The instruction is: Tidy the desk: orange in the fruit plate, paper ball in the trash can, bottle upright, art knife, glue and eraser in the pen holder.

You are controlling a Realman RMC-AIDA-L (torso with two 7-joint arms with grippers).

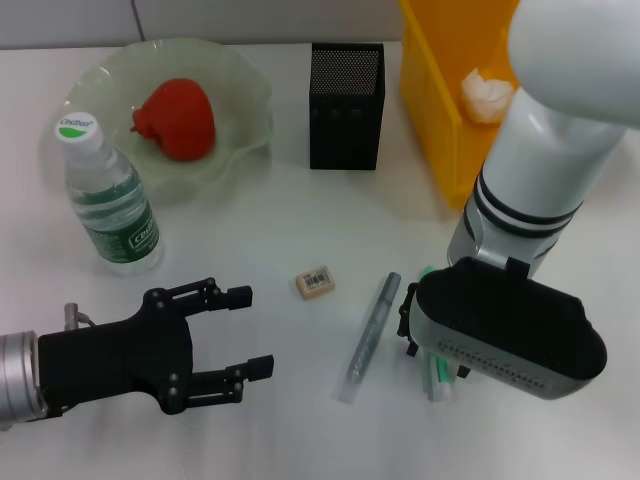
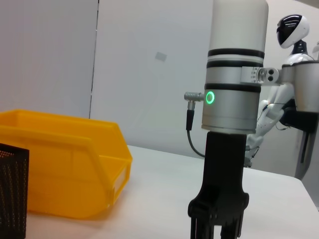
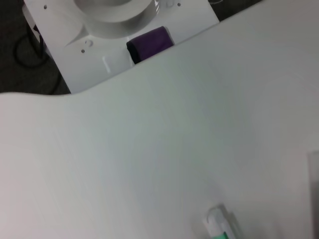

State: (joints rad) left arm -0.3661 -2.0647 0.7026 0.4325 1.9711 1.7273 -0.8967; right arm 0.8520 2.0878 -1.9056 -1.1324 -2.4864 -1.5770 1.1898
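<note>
Two arms work over a white tabletop (image 1: 260, 230). Right gripper (image 1: 430, 345) hangs directly over the green-and-white glue (image 1: 438, 375); its jaws are partly open. It should centre on the stick before closing. Left gripper (image 1: 240, 335) waits nearby, jaws spread.
</note>
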